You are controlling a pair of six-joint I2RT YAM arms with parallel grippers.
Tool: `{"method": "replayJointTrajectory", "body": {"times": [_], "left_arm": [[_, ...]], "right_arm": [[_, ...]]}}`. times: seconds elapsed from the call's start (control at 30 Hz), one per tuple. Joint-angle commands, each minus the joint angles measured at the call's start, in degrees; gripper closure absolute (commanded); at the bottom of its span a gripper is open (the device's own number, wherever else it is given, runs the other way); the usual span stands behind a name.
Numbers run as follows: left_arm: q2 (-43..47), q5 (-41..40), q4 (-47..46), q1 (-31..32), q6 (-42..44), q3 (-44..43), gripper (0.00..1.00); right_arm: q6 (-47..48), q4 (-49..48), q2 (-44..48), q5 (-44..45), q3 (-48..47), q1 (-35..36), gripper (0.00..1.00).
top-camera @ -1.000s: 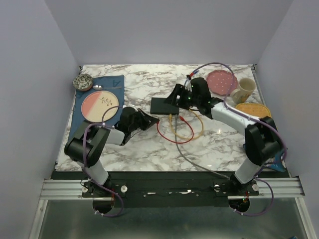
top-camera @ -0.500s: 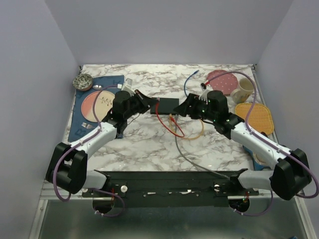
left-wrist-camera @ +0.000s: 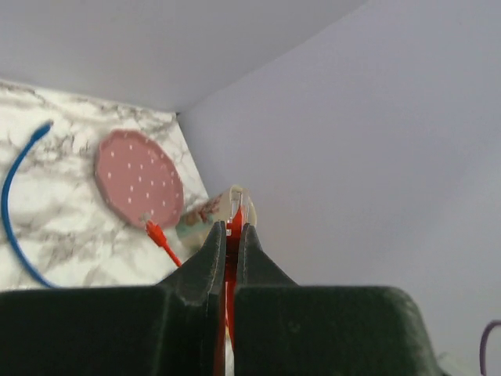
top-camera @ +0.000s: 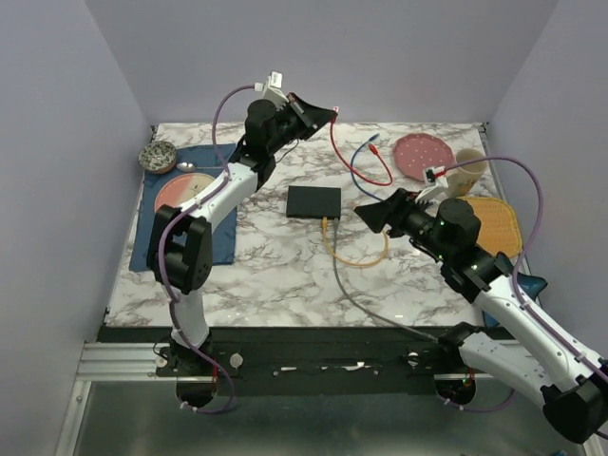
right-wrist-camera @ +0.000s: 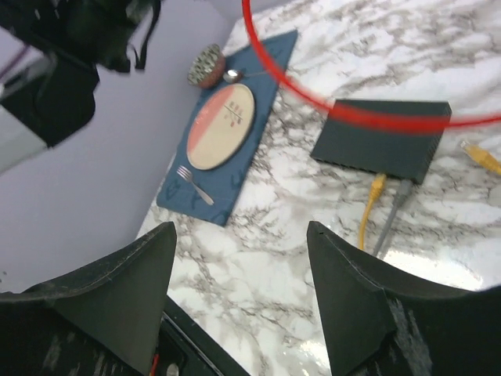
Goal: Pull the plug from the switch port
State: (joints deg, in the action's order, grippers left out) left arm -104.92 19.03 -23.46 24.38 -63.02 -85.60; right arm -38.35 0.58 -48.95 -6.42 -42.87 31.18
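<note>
- High above the table's far edge, the left gripper (top-camera: pixel 321 113) is clamped on the red cable (right-wrist-camera: pixel 368 116).
- Its plug (left-wrist-camera: pixel 156 233) dangles clear of the switch (top-camera: pixel 313 200), so the pull looks done.
- The right gripper (top-camera: pixel 372 217) hovers nearby, spread and empty.

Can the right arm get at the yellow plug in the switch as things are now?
Probably yes. The right gripper hangs open to the right of the switch, and nothing lies between it and the yellow plug. The left gripper holds the red cable up, away from that plug.

Left gripper (top-camera: pixel 326 114) raised rearward, red cable (right-wrist-camera: pixel 376 117) lifted off switch (top-camera: pixel 313 200) (plug (left-wrist-camera: pixel 155 231) dangling), right gripper (top-camera: pixel 372 215) withdrawn
</note>
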Motion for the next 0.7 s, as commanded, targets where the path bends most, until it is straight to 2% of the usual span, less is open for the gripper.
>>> {"method": "replayJointTrajectory", "body": {"times": [0.0,0.03,0.1,0.17,0.27,0.3,0.33,0.43,0.47,0.63,0.67], "left_arm": [[-14.67,-0.04,7.89,-0.74,-0.78,-16.23,0.82],[-20.09,-0.13,8.86,-1.17,-1.39,-19.13,0.79],[-25.39,-0.39,11.58,-2.57,-1.93,-28.36,0.75],[-32.34,-2.31,14.05,-3.63,-2.36,-36.95,0.74],[-38.66,-2.42,15.29,-6.01,-5.35,-43.83,0.65],[-39.21,-2.15,15.03,-6.53,-5.79,-44.38,0.56],[-39.30,-1.72,14.68,-7.67,-6.05,-44.39,0.52],[-35.02,-1.01,12.40,-9.00,-6.32,-38.17,0.40],[-30.65,-1.01,11.43,-9.78,-5.97,-32.67,0.36],[-14.64,-1.54,7.47,-9.88,-2.81,-13.75,0.28],[-9.13,-1.97,6.95,-9.18,-2.20,-6.49,0.19]], "right_arm": [[-0.50,2.50,-1.41,0.36,2.62,0.46,0.24],[-0.50,2.85,-1.50,0.00,2.62,0.37,0.25],[0.11,3.98,-0.36,-0.62,2.62,0.46,0.25],[0.38,6.10,1.04,0.17,2.97,0.55,0.25],[0.64,6.80,4.21,1.57,4.20,0.46,0.25],[0.73,6.89,5.00,2.10,4.29,0.46,0.25],[0.99,6.80,5.09,2.54,4.29,0.46,0.25],[1.78,6.89,3.00,3.51,3.76,0.46,0.25],[1.09,6.80,1.76,3.69,3.50,0.46,0.25],[-0.05,3.30,-7.63,3.42,2.01,0.46,0.25],[-1.10,2.59,-11.31,3.60,1.66,0.46,0.25]]}}
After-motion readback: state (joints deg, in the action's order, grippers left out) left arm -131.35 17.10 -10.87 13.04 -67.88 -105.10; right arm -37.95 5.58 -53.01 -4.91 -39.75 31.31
